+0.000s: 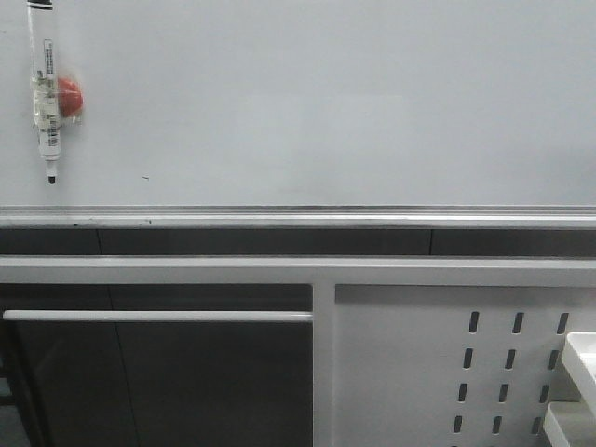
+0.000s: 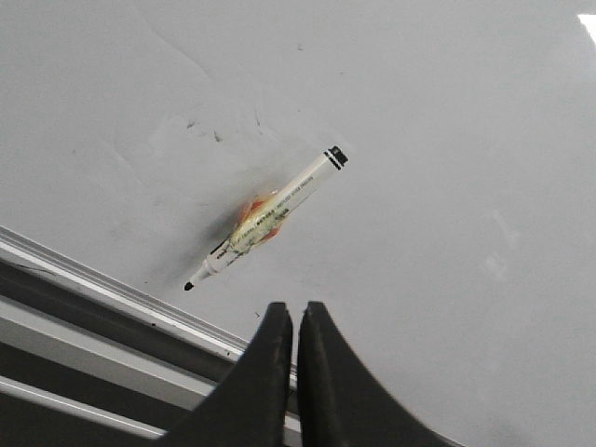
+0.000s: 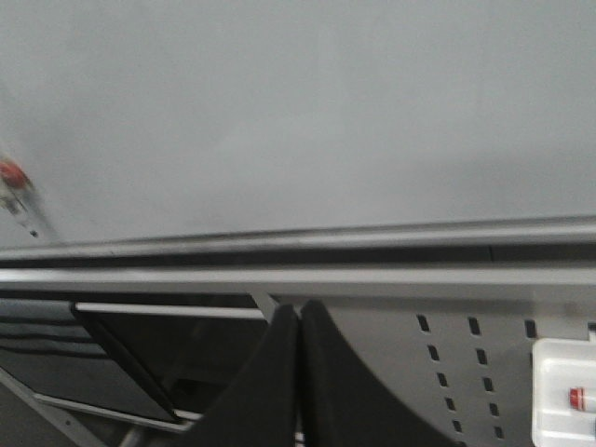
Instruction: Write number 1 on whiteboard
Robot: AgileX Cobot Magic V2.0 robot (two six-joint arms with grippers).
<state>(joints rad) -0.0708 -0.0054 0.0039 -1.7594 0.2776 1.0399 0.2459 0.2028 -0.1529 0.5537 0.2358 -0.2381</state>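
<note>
Front view: marker (image 1: 47,98) on whiteboard (image 1: 326,102).

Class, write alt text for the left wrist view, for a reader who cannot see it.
A marker pen, uncapped with its black tip bare, hangs on the whiteboard by an orange-red holder behind it. No number 1 is drawn yet; only faint smudges show. The left claw, shut and empty, sits apart from the pen, near the board's silver rail.

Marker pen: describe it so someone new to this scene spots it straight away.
Start at the big pale whiteboard that fills the upper front view, then go to its far left edge. The marker pen hangs there upright, tip down, uncapped, stuck to the board by a red magnet. It is the only white-barrelled object on the board.
</note>
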